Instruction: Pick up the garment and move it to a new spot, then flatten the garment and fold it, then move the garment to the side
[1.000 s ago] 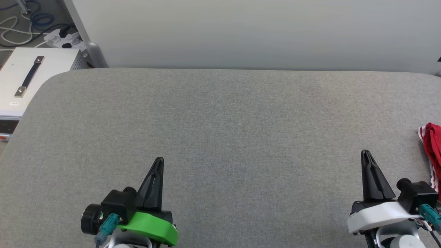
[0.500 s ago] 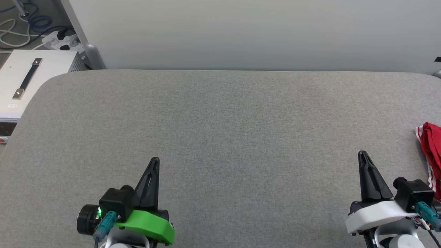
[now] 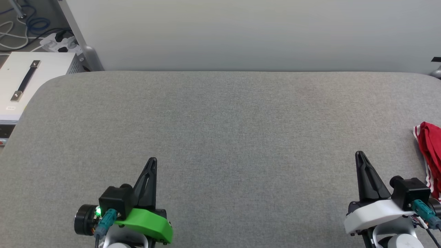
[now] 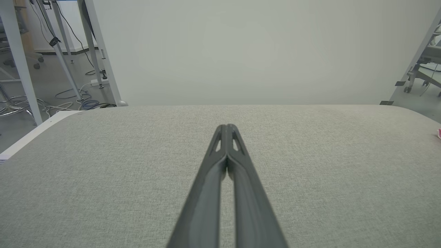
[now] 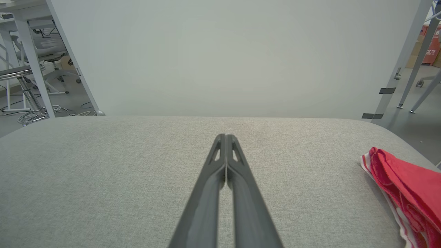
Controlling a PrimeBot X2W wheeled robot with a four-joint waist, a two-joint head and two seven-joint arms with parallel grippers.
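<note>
Grey padded table [image 3: 220, 113] with a white panel [image 3: 241, 34] standing behind its far edge. One white box [image 3: 38, 69] with a black strap handle sits off the far left corner, and one power strip [image 3: 57, 42] with loose cables lies on the floor past it. One garment [image 3: 429, 144], red, bunched, striped trim showing, lies at the table's right edge. It is near the right gripper [image 3: 359, 155] and apart from it, with only grey cloth between. Much of it is cut off by the frame. Two grippers, the left gripper [image 3: 152, 161] and the right, stand well apart. Both have fingers pressed together and hold nothing.
</note>
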